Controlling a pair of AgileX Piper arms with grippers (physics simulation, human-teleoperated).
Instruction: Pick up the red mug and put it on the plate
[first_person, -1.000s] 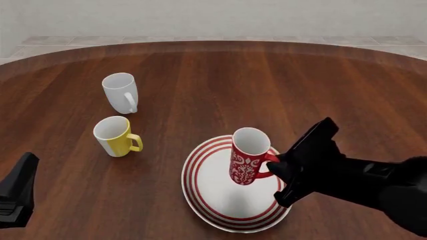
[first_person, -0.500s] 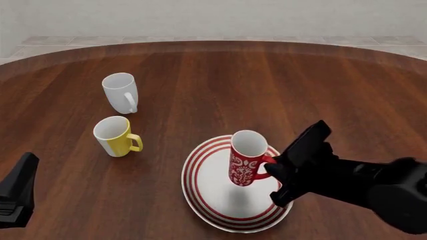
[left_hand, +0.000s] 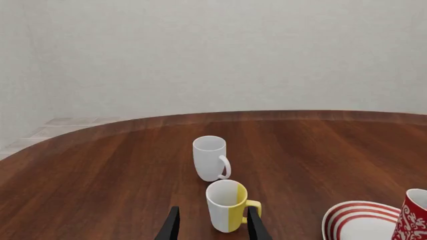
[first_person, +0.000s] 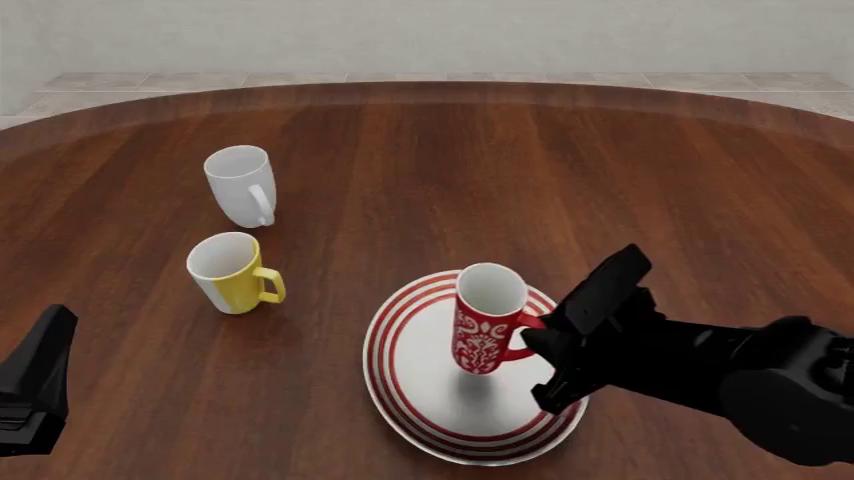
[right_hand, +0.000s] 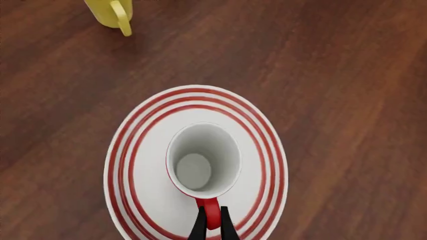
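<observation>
Now the right gripper (right_hand: 210, 226) pinches the red mug (first_person: 482, 319) by its handle, upright over the plate (first_person: 400, 370) at lower centre; the left gripper (left_hand: 211, 229) idles with fingers apart.

No lettering, label, brand or number is showing anywhere on the table. The red mug (first_person: 483, 328) is carrying only a white floral pattern, the plate (first_person: 400, 380) only concentric red rings, and the yellow mug (first_person: 230, 272) and white mug (first_person: 240, 185) are bearing no markings at all.
</observation>
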